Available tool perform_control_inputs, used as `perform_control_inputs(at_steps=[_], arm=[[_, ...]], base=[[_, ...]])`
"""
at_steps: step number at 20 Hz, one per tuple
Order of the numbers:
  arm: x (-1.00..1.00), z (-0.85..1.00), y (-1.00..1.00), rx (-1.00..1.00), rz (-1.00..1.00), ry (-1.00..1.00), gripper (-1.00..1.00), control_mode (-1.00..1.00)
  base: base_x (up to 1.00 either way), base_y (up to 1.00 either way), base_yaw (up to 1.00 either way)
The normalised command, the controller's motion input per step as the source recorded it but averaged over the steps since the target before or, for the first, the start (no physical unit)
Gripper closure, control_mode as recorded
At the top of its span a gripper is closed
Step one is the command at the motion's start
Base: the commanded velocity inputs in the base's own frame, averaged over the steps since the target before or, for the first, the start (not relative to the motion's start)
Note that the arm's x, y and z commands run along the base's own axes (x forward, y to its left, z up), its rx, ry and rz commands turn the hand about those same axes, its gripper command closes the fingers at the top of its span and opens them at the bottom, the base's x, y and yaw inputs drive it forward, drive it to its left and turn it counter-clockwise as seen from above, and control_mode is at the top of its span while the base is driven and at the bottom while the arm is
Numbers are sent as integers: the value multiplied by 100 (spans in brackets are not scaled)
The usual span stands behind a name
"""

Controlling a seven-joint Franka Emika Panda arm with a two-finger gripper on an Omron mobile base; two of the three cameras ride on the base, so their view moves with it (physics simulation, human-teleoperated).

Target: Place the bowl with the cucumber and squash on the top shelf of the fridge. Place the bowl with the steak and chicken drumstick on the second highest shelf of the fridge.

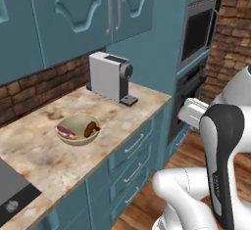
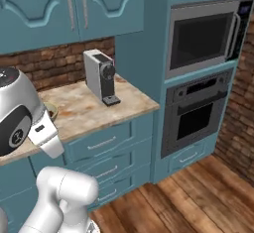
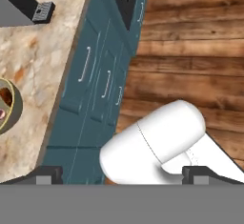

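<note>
The plain tan-yellow bowl point(image 3: 10, 105) is seen at the hand view's left edge, on the marbled tabletop point(image 3: 43, 61), well apart from the hand point(image 3: 122, 174), whose fingers are spread apart.

Grey coffee machine point(image 1: 110, 76) on the marble counter point(image 1: 44, 160) (near its end) — wall oven point(image 2: 196, 113) beyond.
</note>
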Motion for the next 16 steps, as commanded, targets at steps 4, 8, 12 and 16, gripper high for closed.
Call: perform_control_inputs(at_steps=[4, 8, 12, 16], arm=[[0, 0, 0, 0, 0, 0, -100, 100], [0, 0, 0, 0, 0, 0, -100, 100], [0, 0, 0, 0, 0, 0, -100, 100], [0, 0, 0, 0, 0, 0, -100, 100]], base=[[100, -12, 66], [93, 0, 64], [42, -15, 72], [6, -47, 68]])
